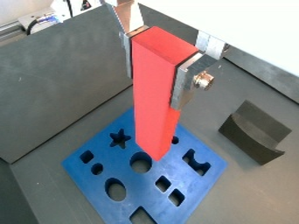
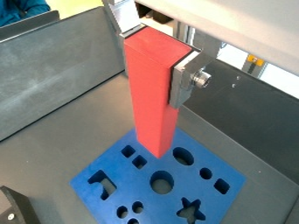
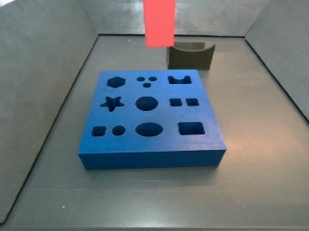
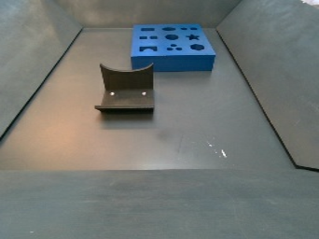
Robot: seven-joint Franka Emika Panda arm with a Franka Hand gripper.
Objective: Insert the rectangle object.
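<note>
My gripper (image 1: 156, 74) is shut on the rectangle object (image 1: 155, 109), a long red-coral bar that hangs upright from the silver fingers (image 1: 184, 85). Both wrist views show this, and the grip also appears in a wrist view (image 2: 155, 66). The bar's lower end hangs above the blue block (image 1: 105, 171) with shaped holes, apart from it. In a side view the bar (image 3: 160, 23) comes down from the top edge, over the far side of the blue block (image 3: 151, 149); the gripper is out of that frame. The block's rectangular hole (image 3: 191, 129) is near its front right corner.
A small dark grey notched block (image 3: 191, 54) stands behind the blue block, and it also shows in a side view (image 4: 125, 89) and a wrist view (image 1: 254, 131). Grey walls (image 3: 60, 63) enclose the dark floor on all sides.
</note>
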